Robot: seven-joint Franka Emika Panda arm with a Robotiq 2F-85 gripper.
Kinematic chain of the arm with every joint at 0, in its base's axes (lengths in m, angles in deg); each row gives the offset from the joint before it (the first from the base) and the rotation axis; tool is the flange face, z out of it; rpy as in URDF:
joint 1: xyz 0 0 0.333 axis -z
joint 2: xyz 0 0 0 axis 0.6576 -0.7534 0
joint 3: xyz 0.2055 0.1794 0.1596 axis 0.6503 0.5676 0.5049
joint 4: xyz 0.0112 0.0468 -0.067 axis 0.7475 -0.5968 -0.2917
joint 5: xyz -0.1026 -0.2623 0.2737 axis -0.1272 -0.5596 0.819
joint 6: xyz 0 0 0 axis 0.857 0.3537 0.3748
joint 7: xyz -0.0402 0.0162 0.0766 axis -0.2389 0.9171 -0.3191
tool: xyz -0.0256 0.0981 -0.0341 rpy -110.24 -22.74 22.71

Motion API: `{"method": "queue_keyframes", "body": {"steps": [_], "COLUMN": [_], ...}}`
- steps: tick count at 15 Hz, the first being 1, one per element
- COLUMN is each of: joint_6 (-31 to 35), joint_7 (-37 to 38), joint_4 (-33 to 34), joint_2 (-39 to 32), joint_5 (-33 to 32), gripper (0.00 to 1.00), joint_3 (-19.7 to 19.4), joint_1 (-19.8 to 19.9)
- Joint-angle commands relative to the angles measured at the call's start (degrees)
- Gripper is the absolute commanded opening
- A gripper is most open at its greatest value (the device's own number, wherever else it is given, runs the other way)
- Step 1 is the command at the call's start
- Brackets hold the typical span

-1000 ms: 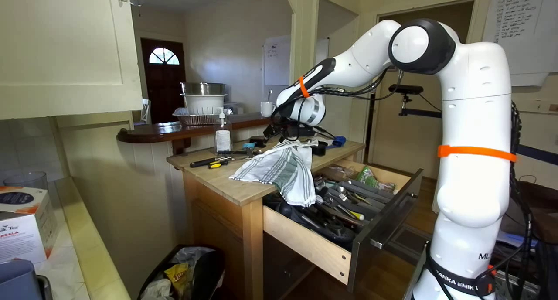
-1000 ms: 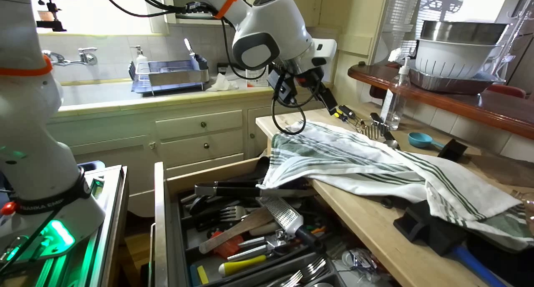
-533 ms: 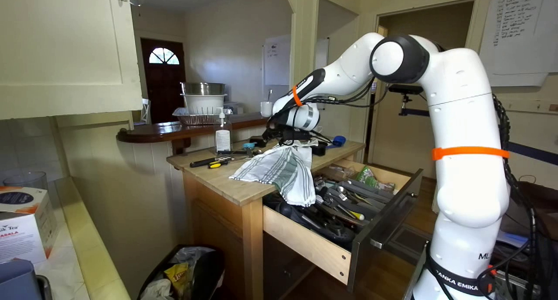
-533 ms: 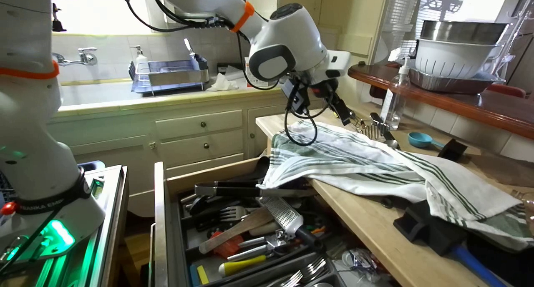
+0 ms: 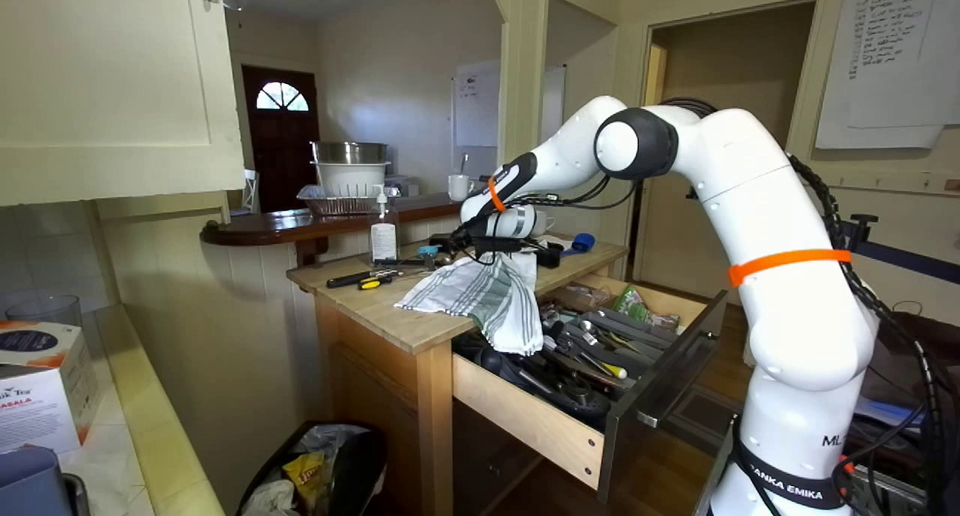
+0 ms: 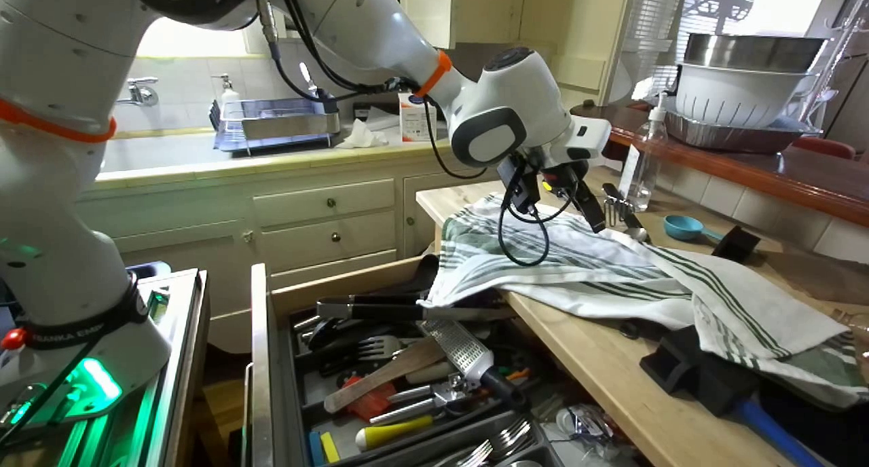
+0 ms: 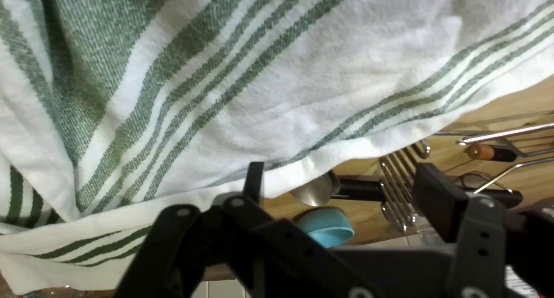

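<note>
My gripper (image 7: 342,183) is open and empty, its two black fingers wide apart in the wrist view. In an exterior view the gripper (image 6: 594,216) hangs low over the far edge of a white towel with green stripes (image 6: 611,270). The towel lies crumpled on the wooden worktop and drapes over its edge; it fills much of the wrist view (image 7: 303,85). Whether a finger touches it I cannot tell. Between and beyond the fingers lie a metal spoon (image 7: 314,192), a wire masher (image 7: 398,189) and a turquoise measuring cup (image 7: 324,226).
An open drawer (image 5: 525,418) full of utensils stands below the towel's hanging corner. A pump bottle (image 6: 645,161) stands behind the worktop tools, by a raised brown ledge (image 6: 747,165) with stacked bowls (image 6: 747,94). A black piece with a blue handle (image 6: 706,372) lies partly under the towel.
The arm has reached forward and lowered. The gripper has moved down and toward the towel's far edge, nearer the masher. The towel, drawer and tools have not moved.
</note>
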Motion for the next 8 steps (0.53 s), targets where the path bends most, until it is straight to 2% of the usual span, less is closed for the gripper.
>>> {"method": "queue_keyframes", "body": {"steps": [1,2,3,4,5,7,8], "joint_6": [-2.48,-2.68,-2.89,-3.21,-3.37,-3.8,-3.87], "joint_7": [6.35,7.35,8.22,8.94,9.53,10.2,10.25], "joint_4": [5.26,6.04,6.79,7.56,8.22,9.34,9.74], "joint_2": [-4.73,-5.63,-6.53,-7.33,-8.06,-9.1,-9.39], "joint_5": [-4.91,-5.54,-6.09,-6.41,-6.74,-7.19,-7.52], "gripper": [0.82,0.75,0.74,0.64,0.6,0.46,0.43], "joint_3": [-1.42,-1.64,-1.97,-1.99,-2.13,-2.19,-2.22], "joint_1": [0.18,0.3,0.32,0.45,0.47,0.43,0.3]}}
